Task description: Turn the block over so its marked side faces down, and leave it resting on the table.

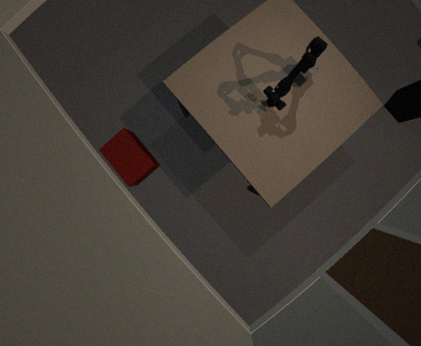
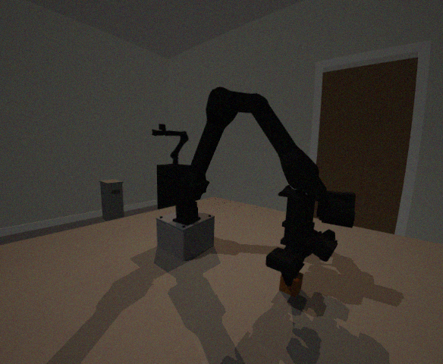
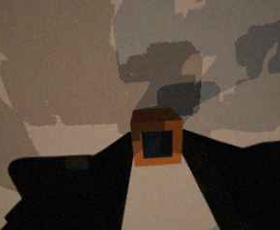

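The small orange block (image 2: 297,283) (image 3: 150,118) sits at the surface of the tan table (image 1: 218,78) (image 2: 29,290) (image 3: 78,57). Its marked side, a dark square (image 3: 157,145) in an orange border, faces up towards the wrist camera. My gripper (image 2: 290,283) (image 3: 154,134) points down and is shut on the block, one black finger against each side. In the exterior view the near finger covers part of the block. In the top view the arm hides the block.
The arm's grey base box (image 2: 184,239) stands on the table, left of the gripper in the exterior view. Off the table are a red box (image 1: 128,158), a grey cabinet (image 2: 112,199) and a black stand (image 2: 168,183) with another arm. Arm shadows lie around the block.
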### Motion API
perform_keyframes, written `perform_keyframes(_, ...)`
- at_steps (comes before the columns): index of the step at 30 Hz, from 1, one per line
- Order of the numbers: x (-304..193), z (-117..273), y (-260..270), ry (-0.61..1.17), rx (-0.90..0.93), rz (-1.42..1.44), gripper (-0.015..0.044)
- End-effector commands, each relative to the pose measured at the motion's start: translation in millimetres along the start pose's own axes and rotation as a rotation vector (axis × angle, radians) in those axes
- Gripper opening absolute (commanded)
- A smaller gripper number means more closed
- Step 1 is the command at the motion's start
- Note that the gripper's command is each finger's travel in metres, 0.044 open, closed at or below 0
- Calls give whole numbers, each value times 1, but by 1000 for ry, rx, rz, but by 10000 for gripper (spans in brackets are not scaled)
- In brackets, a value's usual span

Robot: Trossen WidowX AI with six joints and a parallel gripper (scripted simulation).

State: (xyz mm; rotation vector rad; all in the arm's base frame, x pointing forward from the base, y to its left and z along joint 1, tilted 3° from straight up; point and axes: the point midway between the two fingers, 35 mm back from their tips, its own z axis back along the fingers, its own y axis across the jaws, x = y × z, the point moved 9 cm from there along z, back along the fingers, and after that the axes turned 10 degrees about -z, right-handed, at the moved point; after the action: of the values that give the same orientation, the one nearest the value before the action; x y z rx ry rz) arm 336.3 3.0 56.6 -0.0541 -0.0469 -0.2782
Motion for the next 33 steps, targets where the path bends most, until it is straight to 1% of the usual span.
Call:
perform_keyframes(1, 0, -1, 0, 1, 1, 5, 118)
perform_keyframes(9, 0, -1, 0, 1, 1, 5, 64)
perform_keyframes(11, 0, 3, 0, 1, 2, 5, 12)
perform_keyframes(12, 0, 8, 0, 1, 2, 5, 0)
perform_keyframes(15, 0, 26, 0, 0, 2, 5, 0)
perform_keyframes(17, 0, 30, 0, 0, 2, 5, 0)
perform_keyframes(23, -1, 29, 0, -10, 3, 5, 0)
perform_keyframes(33, -13, 19, -1, -167, 31, 9, 0)
